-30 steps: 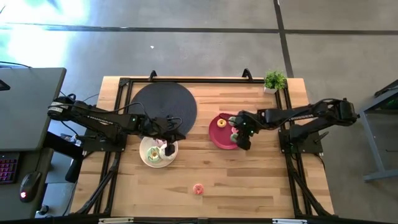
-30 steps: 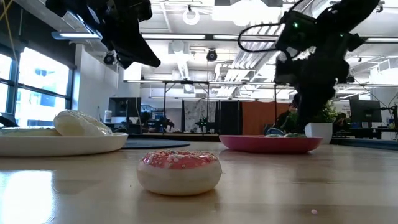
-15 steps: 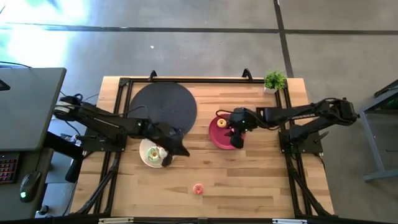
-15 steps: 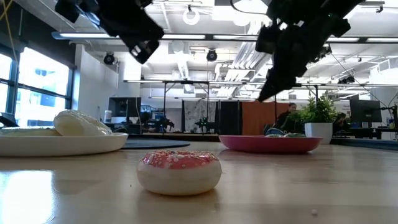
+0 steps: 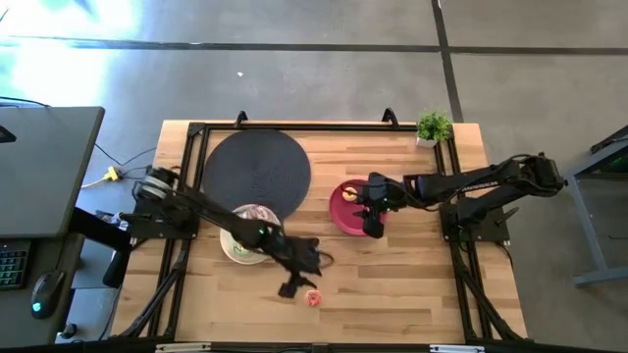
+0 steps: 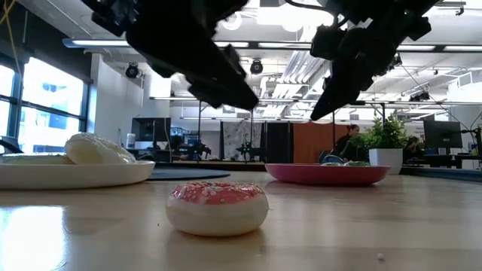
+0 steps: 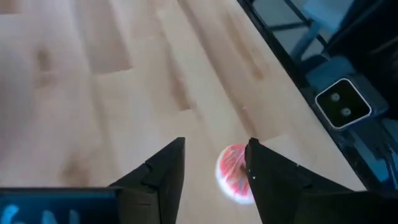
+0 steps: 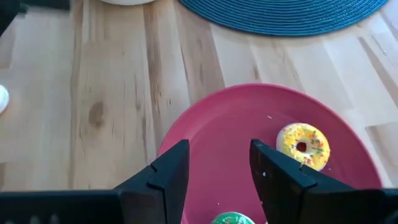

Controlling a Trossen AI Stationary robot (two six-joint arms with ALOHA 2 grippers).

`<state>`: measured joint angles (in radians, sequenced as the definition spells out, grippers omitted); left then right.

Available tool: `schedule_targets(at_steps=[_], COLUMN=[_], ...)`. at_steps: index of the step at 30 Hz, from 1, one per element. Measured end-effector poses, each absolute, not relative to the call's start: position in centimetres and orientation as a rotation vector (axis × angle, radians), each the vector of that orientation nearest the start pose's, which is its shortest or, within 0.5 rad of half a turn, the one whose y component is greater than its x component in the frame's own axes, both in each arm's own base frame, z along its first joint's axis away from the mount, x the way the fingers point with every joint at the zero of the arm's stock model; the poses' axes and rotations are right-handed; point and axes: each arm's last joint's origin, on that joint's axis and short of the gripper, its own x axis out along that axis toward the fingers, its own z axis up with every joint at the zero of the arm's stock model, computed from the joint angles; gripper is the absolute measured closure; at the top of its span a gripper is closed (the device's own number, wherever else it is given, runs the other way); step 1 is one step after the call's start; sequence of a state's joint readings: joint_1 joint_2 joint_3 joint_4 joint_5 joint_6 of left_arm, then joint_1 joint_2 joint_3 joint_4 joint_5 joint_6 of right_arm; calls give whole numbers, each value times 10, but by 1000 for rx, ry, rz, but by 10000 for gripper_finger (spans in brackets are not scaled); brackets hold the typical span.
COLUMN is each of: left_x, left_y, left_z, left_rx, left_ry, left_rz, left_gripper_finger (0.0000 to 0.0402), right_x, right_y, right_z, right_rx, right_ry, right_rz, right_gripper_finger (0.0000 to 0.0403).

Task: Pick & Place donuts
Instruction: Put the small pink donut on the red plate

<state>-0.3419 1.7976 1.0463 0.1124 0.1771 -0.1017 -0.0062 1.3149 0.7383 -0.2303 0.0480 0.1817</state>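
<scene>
A pink-sprinkled donut [image 5: 313, 298] lies alone on the wood near the table's front edge, and the low view shows it close up [image 6: 217, 207]. My left gripper [image 5: 297, 285] hovers open just above and left of it; in the left wrist view the donut [image 7: 231, 176] peeks out beside one finger. My right gripper [image 8: 217, 163] stands open above the pink plate [image 5: 342, 208]. That plate [image 8: 205, 143] holds a yellow donut [image 8: 303, 145] and a green donut [image 8: 229, 219]. The white plate [image 5: 235, 247] also carries donuts, one of them white [image 6: 96, 149].
A dark round mat [image 5: 257, 167] lies at the back left, touching the white plate's far side. A small potted plant [image 5: 433, 127] stands at the back right corner. Black frame rails [image 5: 186, 186] run along both sides. Bare wood stretches along the front.
My left gripper has left the white plate and swung toward the table's near edge and right, ending low beside the pink-sprinkled donut. My right gripper has risen a little above the pink plate. The donuts have kept their places.
</scene>
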Motion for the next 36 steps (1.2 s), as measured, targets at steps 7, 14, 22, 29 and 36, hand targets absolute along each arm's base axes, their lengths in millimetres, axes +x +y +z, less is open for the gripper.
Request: schedule_targets(at_steps=[7,14,22,29,36], left_x=[376,379,386,394,414], left_y=[-164,-173,-167,-145,-80], left_z=[153,138,143,149,175], left_rx=[-6,30,25,-44,-69], left_ry=[826,904,896,888,746], left_rz=[-498,-455,-467,-423,-176], left_gripper_finger=[245,247,311,394,378], right_x=[258,257,257,256,233], right_y=[7,14,13,14,15], right_z=[206,205,205,206,224], right_rx=[138,123,102,138,157], right_ry=[806,816,808,811,829], right_rz=[-94,-66,-107,-109,-100], right_gripper_finger=[245,245,245,245,245])
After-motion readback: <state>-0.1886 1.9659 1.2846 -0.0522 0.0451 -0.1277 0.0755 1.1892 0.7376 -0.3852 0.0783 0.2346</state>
